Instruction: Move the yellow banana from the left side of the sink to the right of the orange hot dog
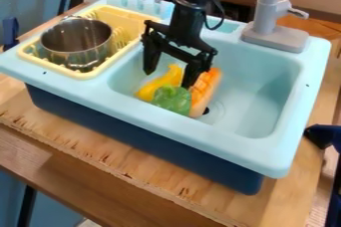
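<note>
In the left part of a light blue toy sink's basin, three toy foods lie close together on the basin floor. A curved yellow piece [160, 84] is toward the left, a rounded green one [172, 100] is nearest the camera, and a long bun-like piece with an orange top [204, 92] is on the right. Directly over this group hangs the black gripper [168, 79], its two fingers spread apart and grasping nothing. The right-hand finger in the view is close to the orange-topped piece; whether they touch, I cannot tell. At the sink's upper left, a shiny metal pot [77, 41] stands in a pale yellow dish rack [83, 75]. A gray faucet [268, 14] rises from the far rim. The sink's dark blue base rests on a wooden surface [200, 198].
</note>
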Action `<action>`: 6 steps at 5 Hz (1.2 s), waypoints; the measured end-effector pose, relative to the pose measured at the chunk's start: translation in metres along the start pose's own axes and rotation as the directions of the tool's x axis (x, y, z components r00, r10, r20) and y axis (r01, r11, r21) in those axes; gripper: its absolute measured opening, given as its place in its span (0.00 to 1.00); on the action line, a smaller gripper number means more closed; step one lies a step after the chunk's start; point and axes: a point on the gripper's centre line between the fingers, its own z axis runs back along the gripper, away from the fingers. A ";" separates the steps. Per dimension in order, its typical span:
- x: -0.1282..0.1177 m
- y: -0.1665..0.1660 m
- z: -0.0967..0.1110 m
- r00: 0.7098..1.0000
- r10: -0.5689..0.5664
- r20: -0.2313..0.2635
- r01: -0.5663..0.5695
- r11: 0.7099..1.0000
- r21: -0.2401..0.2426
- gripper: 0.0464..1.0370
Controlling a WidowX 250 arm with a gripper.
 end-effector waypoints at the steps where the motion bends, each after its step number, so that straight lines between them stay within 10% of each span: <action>1: -0.003 0.012 -0.001 1.000 -0.006 -0.023 0.006 1.000 0.017 0.96; 6: 0.005 -0.002 -0.024 0.997 -0.062 -0.056 0.058 0.996 -0.069 0.96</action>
